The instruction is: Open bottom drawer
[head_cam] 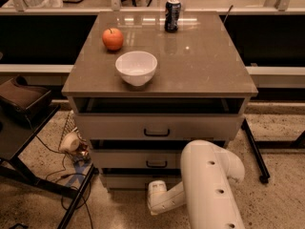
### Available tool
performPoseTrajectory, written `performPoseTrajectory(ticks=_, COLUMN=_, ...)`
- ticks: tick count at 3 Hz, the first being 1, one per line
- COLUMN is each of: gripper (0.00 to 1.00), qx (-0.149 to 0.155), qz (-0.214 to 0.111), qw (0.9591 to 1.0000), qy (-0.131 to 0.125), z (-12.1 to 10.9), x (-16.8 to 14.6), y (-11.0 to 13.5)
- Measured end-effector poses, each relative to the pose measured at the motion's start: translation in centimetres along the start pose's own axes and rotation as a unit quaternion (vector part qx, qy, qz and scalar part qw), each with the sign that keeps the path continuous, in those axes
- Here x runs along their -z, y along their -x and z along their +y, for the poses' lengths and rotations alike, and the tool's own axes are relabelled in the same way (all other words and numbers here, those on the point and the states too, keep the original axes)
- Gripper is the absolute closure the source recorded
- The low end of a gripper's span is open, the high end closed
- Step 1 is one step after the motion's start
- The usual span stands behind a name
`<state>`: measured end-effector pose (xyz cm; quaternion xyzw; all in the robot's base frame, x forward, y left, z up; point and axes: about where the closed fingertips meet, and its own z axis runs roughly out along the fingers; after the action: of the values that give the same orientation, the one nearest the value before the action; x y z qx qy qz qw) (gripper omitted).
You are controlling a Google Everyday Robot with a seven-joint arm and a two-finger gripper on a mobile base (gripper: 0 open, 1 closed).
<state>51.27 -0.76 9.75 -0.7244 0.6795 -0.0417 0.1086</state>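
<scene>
The bottom drawer [125,180] is the lowest, narrowest pale front of the three under the brown tabletop, and it looks closed. Its handle is not visible where my arm crosses it. My gripper [156,203] is at the end of the white arm [209,185], low in front of the bottom drawer's middle, just above the floor. The middle drawer [119,159] and the top drawer [114,127], each with a black bar handle, sit closed above it.
On the tabletop [205,66] stand a white bowl [136,67], an orange apple [113,38] and a dark can [172,15]. A black stand [24,128] with cables and clutter is on the floor at left. A black leg with a castor [262,178] is at right.
</scene>
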Motion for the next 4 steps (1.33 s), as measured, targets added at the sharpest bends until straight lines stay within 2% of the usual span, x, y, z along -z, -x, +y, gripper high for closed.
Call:
performPoseTrajectory(ticks=2, gripper=0.88, qx=0.0, qz=0.0, qw=1.0, qy=0.001, z=0.1, x=0.0, y=0.0)
performPoseTrajectory(ticks=3, gripper=1.0, qx=-0.006, qz=0.006, qw=0.9999, qy=0.006, z=1.7, x=1.7, y=-0.5)
performPoseTrajectory(ticks=4, gripper=1.0, qx=-0.024, qz=0.015, qw=0.9995, qy=0.011, z=4.4, x=4.5, y=-1.3)
